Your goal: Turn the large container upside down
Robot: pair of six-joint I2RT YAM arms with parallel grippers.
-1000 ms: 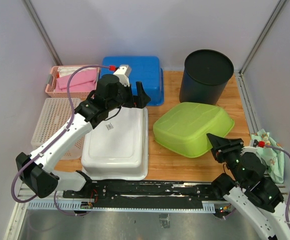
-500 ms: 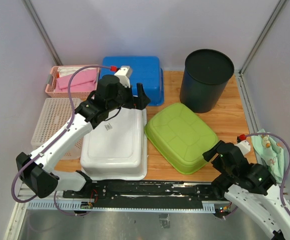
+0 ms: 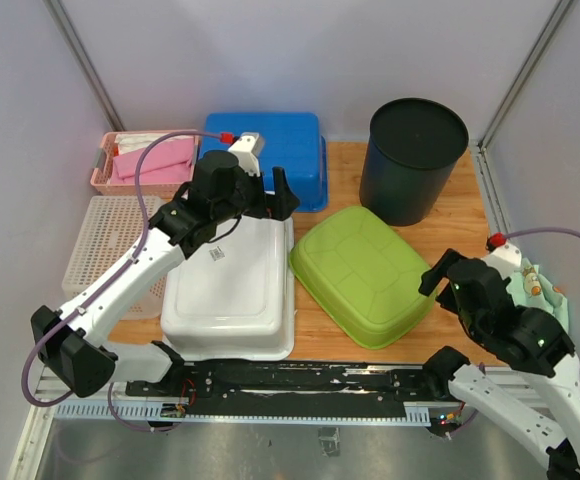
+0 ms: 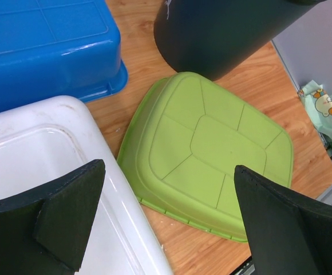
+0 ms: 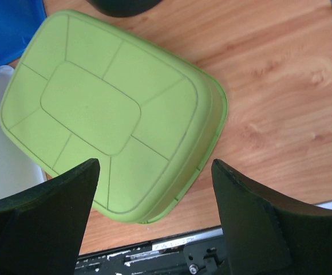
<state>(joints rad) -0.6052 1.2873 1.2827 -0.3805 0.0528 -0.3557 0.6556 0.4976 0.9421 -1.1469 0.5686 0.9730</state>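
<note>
The large container (image 3: 362, 275) is a lime green tub lying bottom-up on the wooden table, its ribbed base facing up; it also shows as the green tub (image 4: 212, 143) in the left wrist view and the green tub (image 5: 103, 114) in the right wrist view. My right gripper (image 3: 440, 278) hovers open above its near right corner, and in its own view the right gripper (image 5: 154, 163) holds nothing. My left gripper (image 3: 282, 192) stands open over the far edge of the white tub, left of the green one; between the fingers of the left gripper (image 4: 169, 169) there is only air.
A white tub (image 3: 232, 285) lies bottom-up right beside the green one. Behind are a blue tub (image 3: 270, 150) and a tall black bin (image 3: 413, 160). A pink basket (image 3: 145, 160) and a white mesh basket (image 3: 110, 250) stand at the left. A patterned cloth (image 3: 542, 305) lies at the right edge.
The green container has dropped from a tilt on its edge to flat, bottom-up. My right gripper has opened, let it go and moved slightly to the right. The left arm has not moved.
</note>
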